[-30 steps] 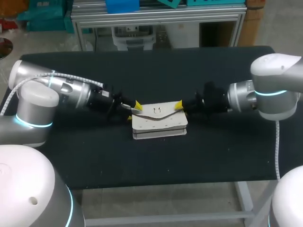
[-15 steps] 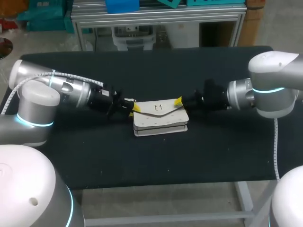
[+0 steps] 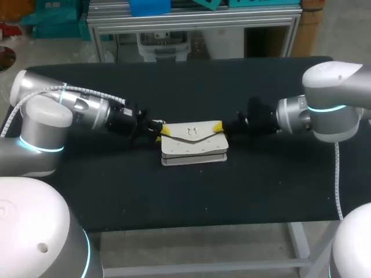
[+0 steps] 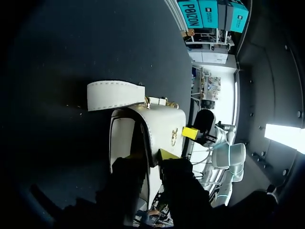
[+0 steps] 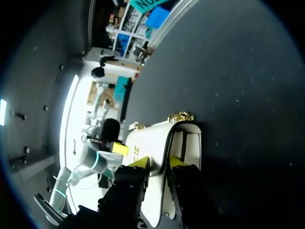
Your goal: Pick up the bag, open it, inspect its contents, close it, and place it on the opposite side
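The white bag (image 3: 194, 147) is in the middle of the black table (image 3: 191, 197). I cannot tell if it sits on the table or hangs just above it. The flap (image 3: 192, 135) faces up and is shut, with a small gold clasp (image 3: 189, 132) on it. A white strap (image 4: 114, 94) pokes out at one end.

The left gripper (image 3: 163, 130) is at the bag's left end. Its two fingers are nearly together, with a thin edge of the bag pinched between them. The right gripper (image 3: 218, 125) is at the other end and pinches the edge there the same way. So both have hold of the bag, one at each end.

I think the step now is to let go of the bag and leave it shut on the table. To do it well, both grippers should open together and at the same speed. If one goes faster, the bag will tip or twist. They should not pull away from each other, or an edge may slip out. The grips are only on thin edges, so slow moves are best. To open it, one gripper should hold tight while the other gets the flap near the clasp.
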Controlling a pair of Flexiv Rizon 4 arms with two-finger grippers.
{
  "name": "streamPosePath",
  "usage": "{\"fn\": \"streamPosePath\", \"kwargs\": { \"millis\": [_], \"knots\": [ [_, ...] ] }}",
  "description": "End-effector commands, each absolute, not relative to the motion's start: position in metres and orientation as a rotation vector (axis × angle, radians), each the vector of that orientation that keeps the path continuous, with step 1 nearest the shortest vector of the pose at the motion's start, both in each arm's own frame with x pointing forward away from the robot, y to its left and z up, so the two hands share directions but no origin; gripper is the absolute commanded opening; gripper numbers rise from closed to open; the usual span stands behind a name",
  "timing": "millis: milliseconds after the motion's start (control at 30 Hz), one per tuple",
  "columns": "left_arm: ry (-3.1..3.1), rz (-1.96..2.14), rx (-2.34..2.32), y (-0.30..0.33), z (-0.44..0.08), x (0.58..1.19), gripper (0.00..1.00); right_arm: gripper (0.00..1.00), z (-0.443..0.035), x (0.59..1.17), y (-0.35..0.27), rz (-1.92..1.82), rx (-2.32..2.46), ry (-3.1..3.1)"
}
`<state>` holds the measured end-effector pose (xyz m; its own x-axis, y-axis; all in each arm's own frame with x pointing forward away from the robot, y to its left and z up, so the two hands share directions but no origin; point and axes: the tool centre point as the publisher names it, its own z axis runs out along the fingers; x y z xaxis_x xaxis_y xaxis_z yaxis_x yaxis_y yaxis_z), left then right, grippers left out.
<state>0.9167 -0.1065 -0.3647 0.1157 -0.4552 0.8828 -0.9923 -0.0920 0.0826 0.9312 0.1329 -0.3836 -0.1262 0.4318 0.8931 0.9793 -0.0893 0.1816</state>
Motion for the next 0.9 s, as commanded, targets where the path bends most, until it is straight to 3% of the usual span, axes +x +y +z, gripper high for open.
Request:
{"fn": "streamPosePath", "kwargs": {
  "millis": [33,67,100,267,333,400,600,667,700,900],
  "knots": [
    [-1.422,0.934,1.656,-0.112,-0.365,0.916,0.8,1.0,-0.38,0.925,0.14,-1.19,-1.575,-1.594],
    [-1.422,0.945,1.661,-0.11,-0.363,0.913,0.97,1.0,-0.378,0.925,0.137,-1.192,-1.586,-1.59],
    [-1.423,0.949,1.661,-0.109,-0.362,0.912,1.0,1.0,-0.377,0.925,0.136,-1.195,-1.589,-1.59],
    [-1.423,0.979,1.66,-0.103,-0.357,0.902,1.0,1.0,-0.373,0.922,0.131,-1.204,-1.609,-1.586],
    [-1.422,1.001,1.65,-0.099,-0.352,0.894,0.84,1.0,-0.371,0.921,0.126,-1.21,-1.627,-1.577],
    [-1.424,1.007,1.646,-0.098,-0.351,0.892,0.75,1.0,-0.37,0.92,0.125,-1.214,-1.631,-1.569],
    [-1.427,1.019,1.636,-0.097,-0.35,0.888,0.73,1.0,-0.371,0.921,0.127,-1.223,-1.629,-1.548],
    [-1.425,1.025,1.633,-0.097,-0.349,0.885,0.6,1.0,-0.371,0.921,0.13,-1.238,-1.62,-1.532],
    [-1.424,1.025,1.626,-0.096,-0.348,0.884,0.58,1.0,-0.371,0.921,0.131,-1.239,-1.62,-1.531],
    [-1.426,1.022,1.62,-0.096,-0.348,0.884,0.58,1.0,-0.372,0.921,0.132,-1.236,-1.618,-1.529]
  ]
}}
